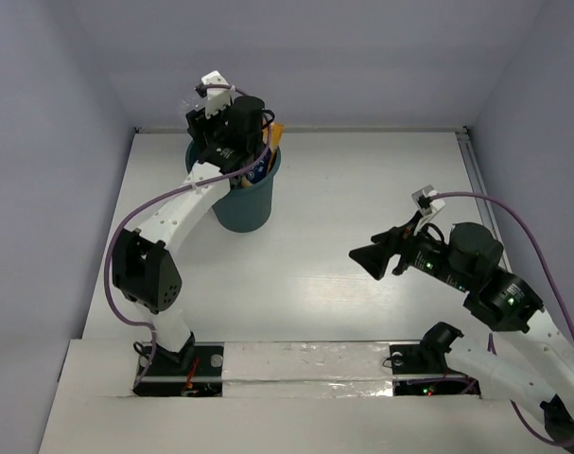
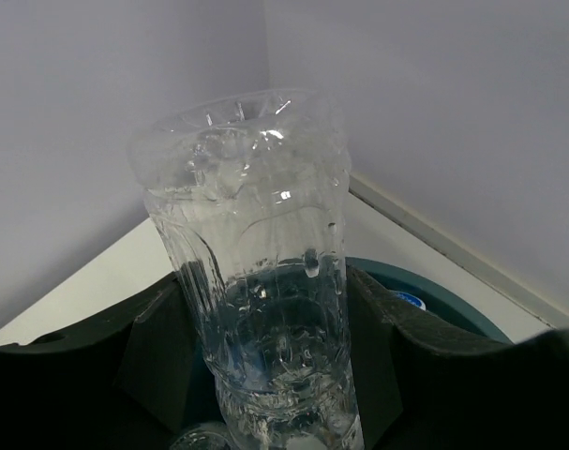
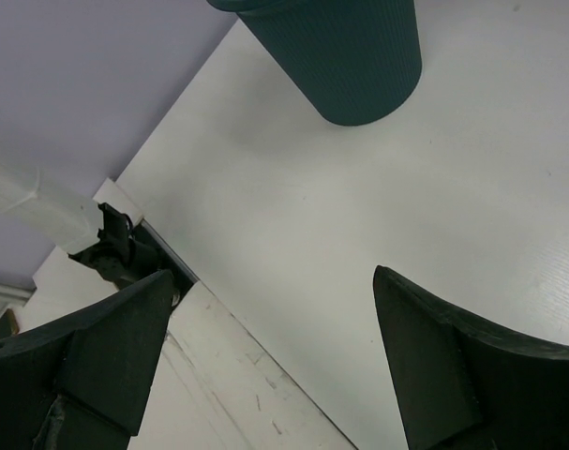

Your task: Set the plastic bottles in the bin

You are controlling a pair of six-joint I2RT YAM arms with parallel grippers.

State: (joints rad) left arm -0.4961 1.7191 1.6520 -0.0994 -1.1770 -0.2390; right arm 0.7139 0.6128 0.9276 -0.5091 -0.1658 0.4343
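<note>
My left gripper (image 1: 228, 142) hangs over the mouth of the dark teal bin (image 1: 244, 203). In the left wrist view the left gripper (image 2: 270, 286) is shut on a clear crinkled plastic bottle (image 2: 251, 234), held base up, with its neck pointing down into the bin, whose rim (image 2: 453, 298) shows behind. An orange bottle (image 1: 273, 135) and a blue-labelled bottle (image 1: 260, 170) stick up inside the bin. My right gripper (image 1: 365, 255) is open and empty over the table at the right. The right wrist view (image 3: 273, 281) shows its jaws wide apart and the bin (image 3: 350, 56) far ahead.
The bin stands near the back left corner, close to the back wall. A raised rail (image 1: 471, 161) runs along the table's right edge. A white taped strip (image 1: 296, 364) crosses the near edge between the arm bases.
</note>
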